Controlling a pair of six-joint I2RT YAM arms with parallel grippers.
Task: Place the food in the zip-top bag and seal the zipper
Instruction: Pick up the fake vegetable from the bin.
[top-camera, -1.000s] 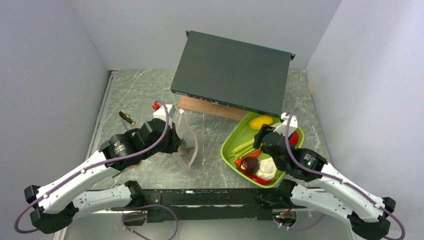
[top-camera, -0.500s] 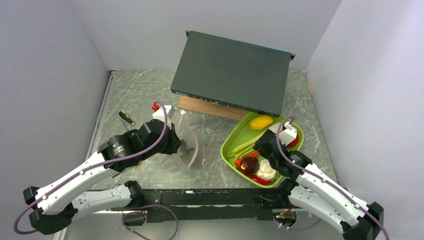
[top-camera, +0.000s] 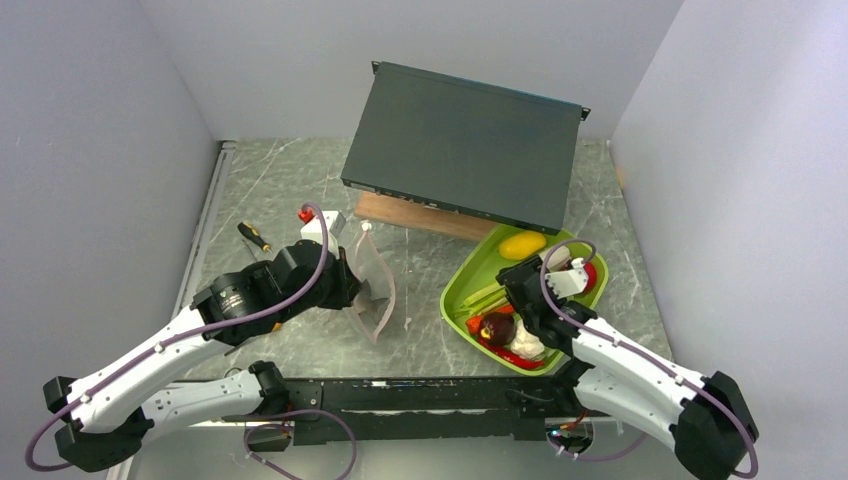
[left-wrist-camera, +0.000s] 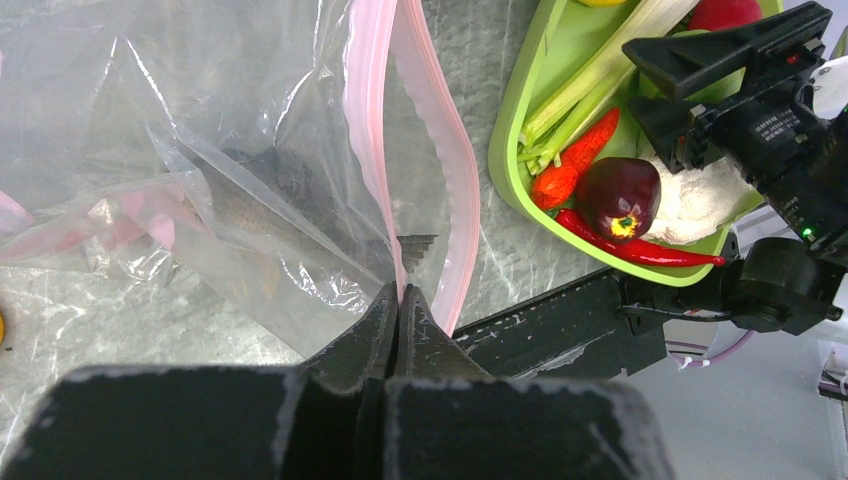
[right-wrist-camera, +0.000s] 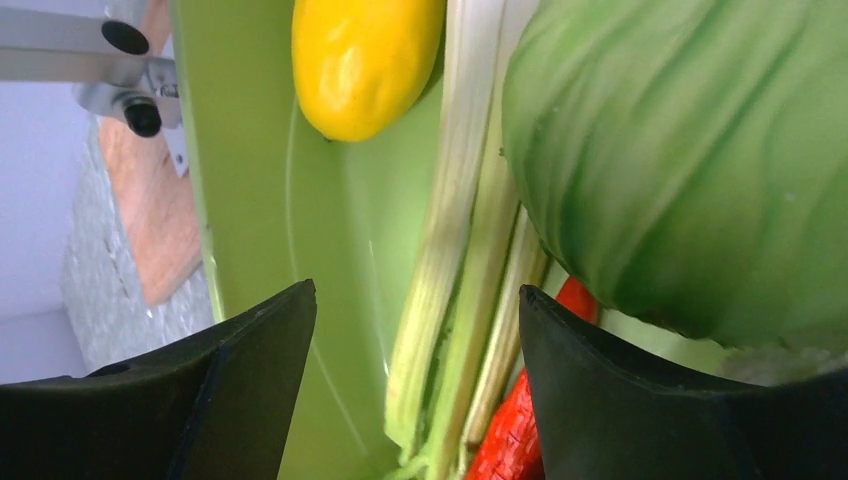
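Observation:
My left gripper (left-wrist-camera: 400, 296) is shut on the pink zipper (left-wrist-camera: 372, 120) at the mouth of the clear zip-top bag (top-camera: 373, 290) and holds it up, mouth open. A grey fish (left-wrist-camera: 262, 198) lies inside the bag. My right gripper (right-wrist-camera: 415, 300) is open, low in the lime-green tray (top-camera: 458, 292), its jaws either side of the green stalks (right-wrist-camera: 448, 250). The yellow fruit (right-wrist-camera: 365, 60) and green cabbage (right-wrist-camera: 680, 150) lie close by. The dark purple ball (top-camera: 499, 328), white cauliflower (top-camera: 529, 346), red chili (left-wrist-camera: 640, 250) and red tomato (top-camera: 590, 276) are also in the tray.
A dark flat box (top-camera: 465, 145) rests tilted on a wooden board (top-camera: 415, 216) behind the bag and tray. A yellow-handled screwdriver (top-camera: 253, 236) lies at the left. Grey walls close in on both sides.
My right gripper has moved left and down into the tray, onto the green stalks. My left gripper still holds the bag's mouth, almost unmoved.

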